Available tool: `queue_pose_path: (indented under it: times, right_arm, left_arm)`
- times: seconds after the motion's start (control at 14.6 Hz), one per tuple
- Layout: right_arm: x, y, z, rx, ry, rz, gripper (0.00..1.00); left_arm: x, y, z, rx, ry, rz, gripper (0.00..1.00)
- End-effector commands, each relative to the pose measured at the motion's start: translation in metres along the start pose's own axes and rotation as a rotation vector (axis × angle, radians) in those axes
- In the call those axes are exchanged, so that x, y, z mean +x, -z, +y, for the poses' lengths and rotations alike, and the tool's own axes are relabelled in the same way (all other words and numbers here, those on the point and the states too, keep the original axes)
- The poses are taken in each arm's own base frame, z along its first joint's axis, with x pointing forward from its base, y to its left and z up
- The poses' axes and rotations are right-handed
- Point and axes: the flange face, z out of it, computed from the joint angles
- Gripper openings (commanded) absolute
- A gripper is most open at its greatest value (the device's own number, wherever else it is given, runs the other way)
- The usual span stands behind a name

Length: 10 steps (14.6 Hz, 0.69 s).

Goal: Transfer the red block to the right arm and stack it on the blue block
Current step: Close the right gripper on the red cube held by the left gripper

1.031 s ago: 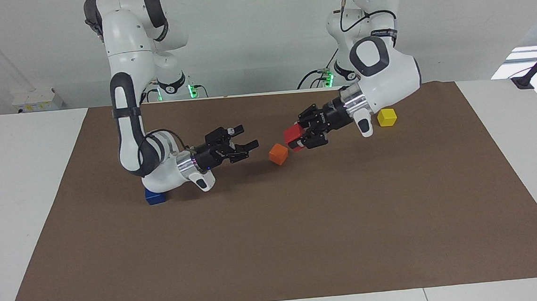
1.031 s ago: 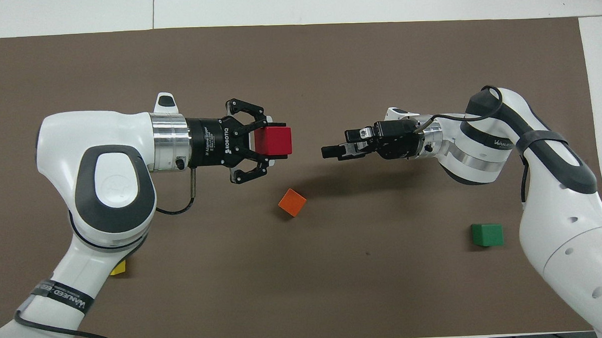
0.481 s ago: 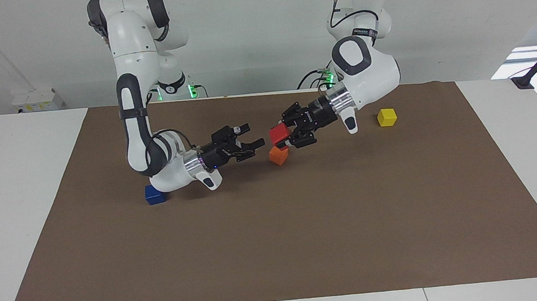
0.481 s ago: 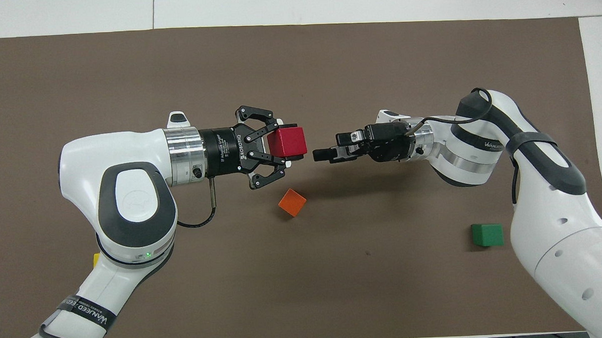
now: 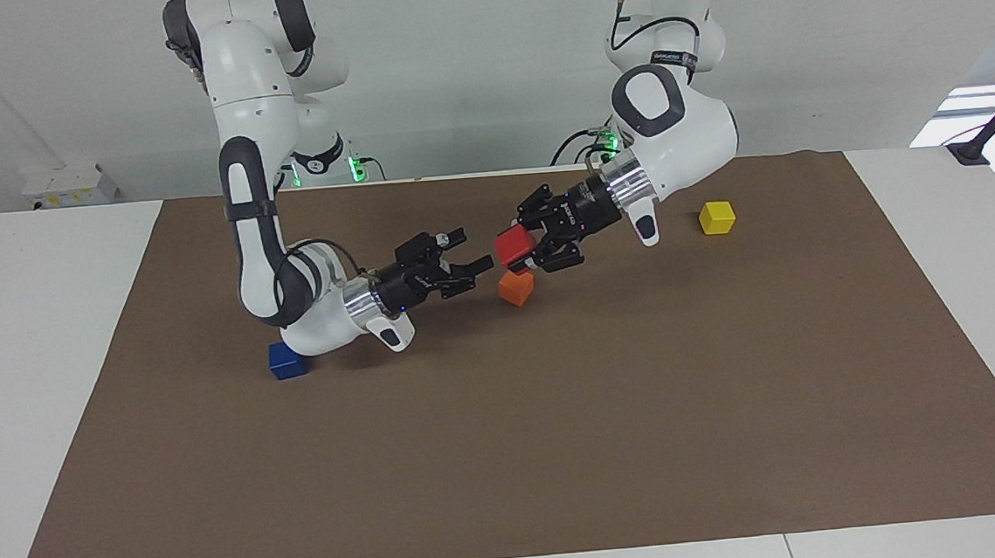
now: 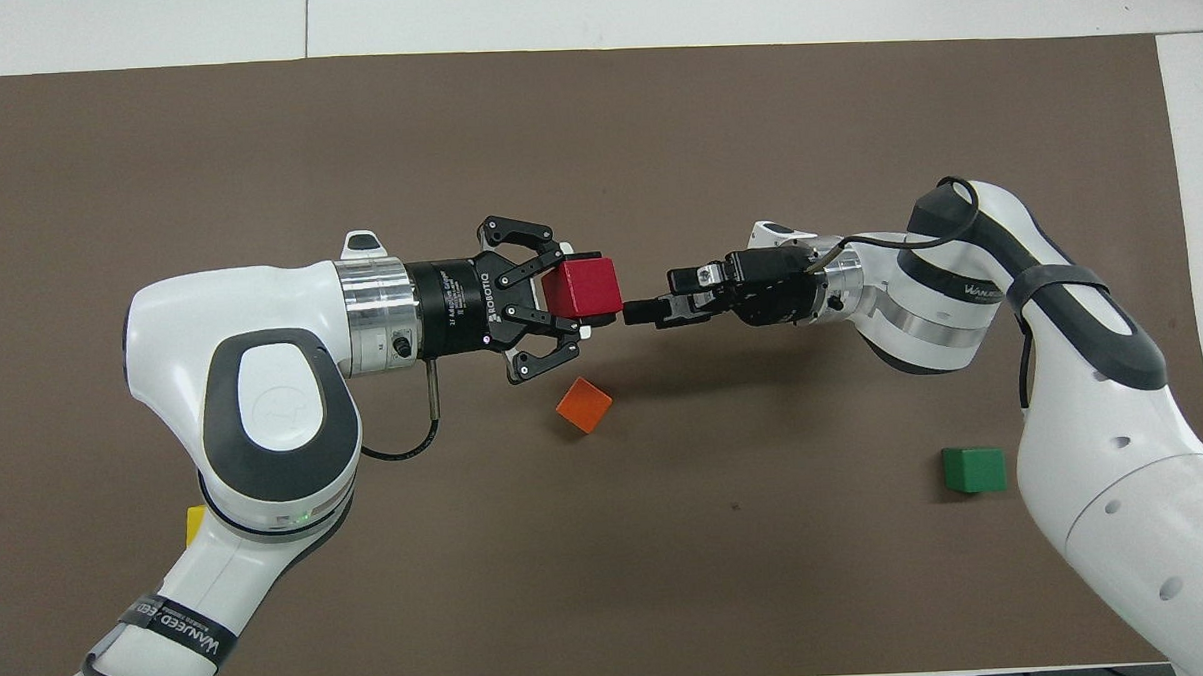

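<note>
Both arms have been closing on each other since the earlier frames: the left gripper [image 5: 520,249], clenched on the red block [image 5: 514,245], is now holding it in the air high above the table. At the red block's 9 o'clock in the facing view, the right gripper [image 5: 467,251] is hovering with fingers spread, almost touching it. At 8 o'clock the blue block [image 5: 287,360] is sitting on the brown mat [image 5: 562,449], under the right arm [image 5: 260,199].
</note>
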Motion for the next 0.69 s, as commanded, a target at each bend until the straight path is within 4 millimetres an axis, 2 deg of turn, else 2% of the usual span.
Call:
queue_pose_path:
  times: [0.0, 0.41, 0.62]
  right_arm:
    - [0.002, -0.002, 0.004, 0.014, 0.027, 0.016, 1.00]
    - [0.003, -0.001, 0.004, 0.004, 0.028, 0.026, 1.00]
    - [0.002, -0.008, 0.006, 0.012, 0.027, 0.023, 1.00]
  left_arm:
    - [-0.010, -0.004, -0.012, -0.019, 0.031, -0.014, 0.00]
    - [-0.020, -0.021, -0.022, -0.031, 0.008, -0.003, 0.00]
    - [-0.027, -0.032, -0.031, -0.042, 0.005, -0.007, 0.00]
